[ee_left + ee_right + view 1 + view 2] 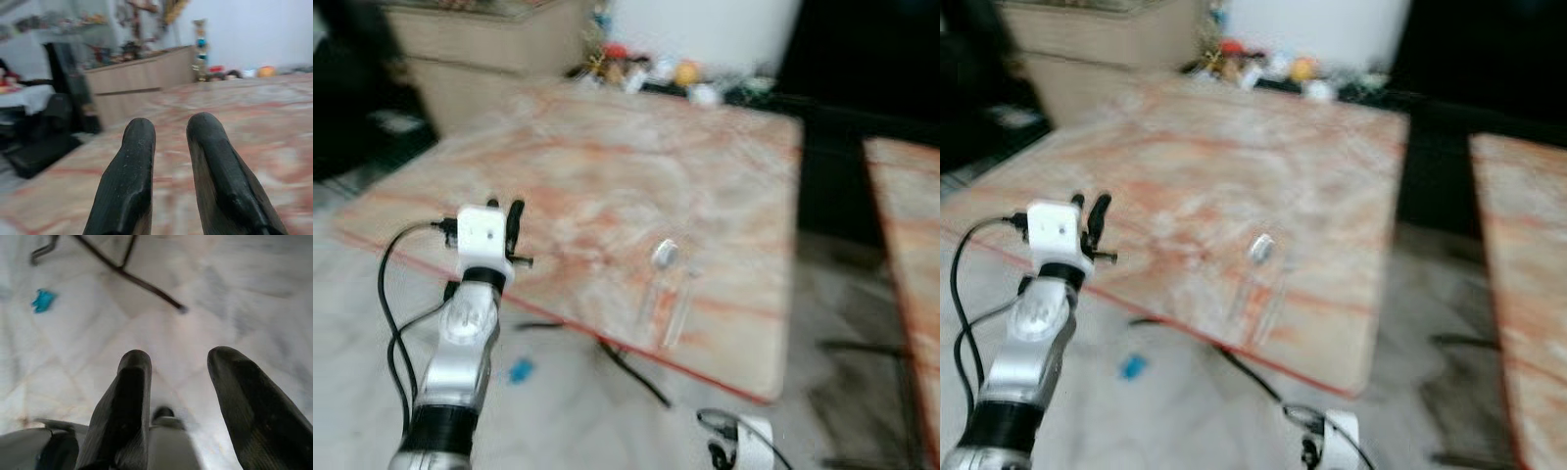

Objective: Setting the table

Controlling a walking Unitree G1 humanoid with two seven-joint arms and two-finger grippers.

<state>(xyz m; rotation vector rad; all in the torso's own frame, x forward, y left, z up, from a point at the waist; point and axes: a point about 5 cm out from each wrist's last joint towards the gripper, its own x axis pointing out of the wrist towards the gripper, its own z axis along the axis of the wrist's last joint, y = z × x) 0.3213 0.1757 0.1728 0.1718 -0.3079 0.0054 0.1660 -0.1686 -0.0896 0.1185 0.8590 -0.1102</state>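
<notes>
Left eye view blurry. Left pincer (507,217) raised over near-left edge of pink-veined marble tabletop (607,166), fingers slightly apart, holding nothing. Clear-handled spoon and fork lie near tabletop's front edge, well apart from pincer. Right pincer (178,382) hangs low over white marble floor (234,298), fingers spread, empty. Small blue scrap (520,371) on floor in front of tabletop.

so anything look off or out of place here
A small blue scrap lies on the pale floor just off the table's near edge, like something dropped. On the table a spoon and a fork appear to lie side by side, though blur hides detail.
</notes>
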